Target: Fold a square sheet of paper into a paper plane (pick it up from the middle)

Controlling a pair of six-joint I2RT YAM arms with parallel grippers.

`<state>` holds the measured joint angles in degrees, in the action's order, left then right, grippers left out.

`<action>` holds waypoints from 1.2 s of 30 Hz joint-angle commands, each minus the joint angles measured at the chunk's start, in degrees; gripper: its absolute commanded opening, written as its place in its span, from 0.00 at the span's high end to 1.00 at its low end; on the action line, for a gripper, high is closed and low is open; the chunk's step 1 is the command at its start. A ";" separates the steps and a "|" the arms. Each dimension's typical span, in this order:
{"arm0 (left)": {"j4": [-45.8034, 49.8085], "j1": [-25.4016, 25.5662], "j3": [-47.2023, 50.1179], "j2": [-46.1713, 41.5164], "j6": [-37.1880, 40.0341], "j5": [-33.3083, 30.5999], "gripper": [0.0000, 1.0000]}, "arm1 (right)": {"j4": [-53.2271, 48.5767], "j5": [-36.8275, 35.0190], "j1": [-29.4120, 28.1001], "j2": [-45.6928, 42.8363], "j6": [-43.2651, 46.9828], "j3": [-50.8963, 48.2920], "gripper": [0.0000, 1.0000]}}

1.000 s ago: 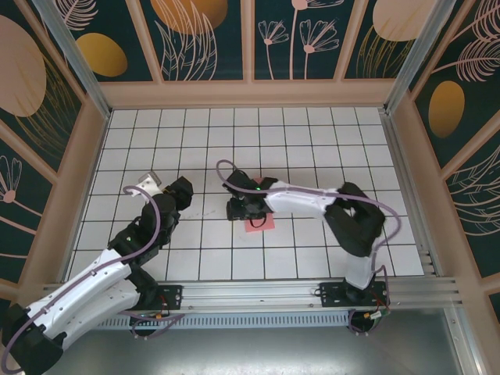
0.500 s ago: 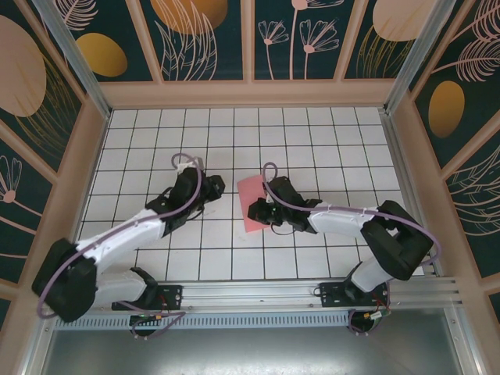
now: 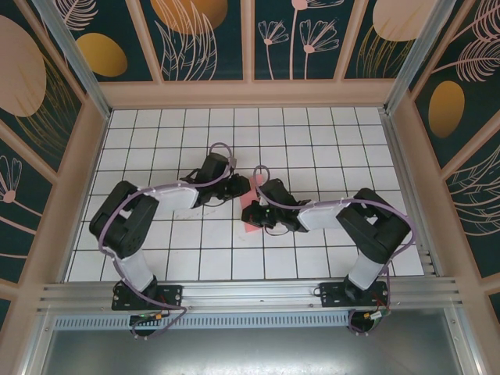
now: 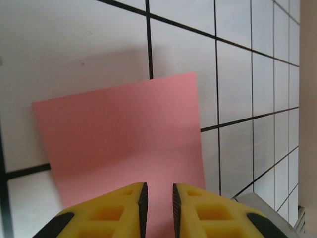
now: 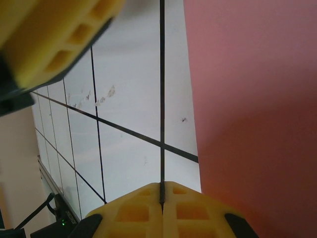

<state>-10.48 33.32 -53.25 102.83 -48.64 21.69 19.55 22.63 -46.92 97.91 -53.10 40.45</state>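
Pink square sheet of paper [image 4: 124, 134] sits mid-table between both arms, its far edge flat on the white grid-tiled tabletop [image 4: 74, 39], shadow on it. In the top view a strip of it [image 3: 253, 230] shows below the wrists. Left gripper [image 4: 158, 191]: yellow fingers a narrow gap apart, with pink showing through the gap. Right gripper [image 5: 162, 186]: fingers pressed fully together, with the sheet [image 5: 252, 99] running along its right side; cannot tell if it pinches the paper. Top view: left gripper [image 3: 238, 187] and right gripper [image 3: 251, 212] nearly meet.

White grid-tiled floor [image 3: 156, 141] ringed by dark floral wall panels [image 3: 203, 39].
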 commanded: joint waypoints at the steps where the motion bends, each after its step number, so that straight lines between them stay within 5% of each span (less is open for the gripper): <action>1: 0.04 -0.19 -2.00 2.46 2.45 0.95 0.77 | 2.98 1.32 0.07 1.92 -0.71 1.95 0.93; 36: -1.08 -0.23 1.75 8.62 2.66 -1.91 0.77 | -7.57 -1.41 -5.54 1.34 -3.14 -2.04 0.88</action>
<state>-13.10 33.21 -53.19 109.34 -46.54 21.67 17.47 21.47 -50.94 100.20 -54.83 39.97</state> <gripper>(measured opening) 0.227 0.118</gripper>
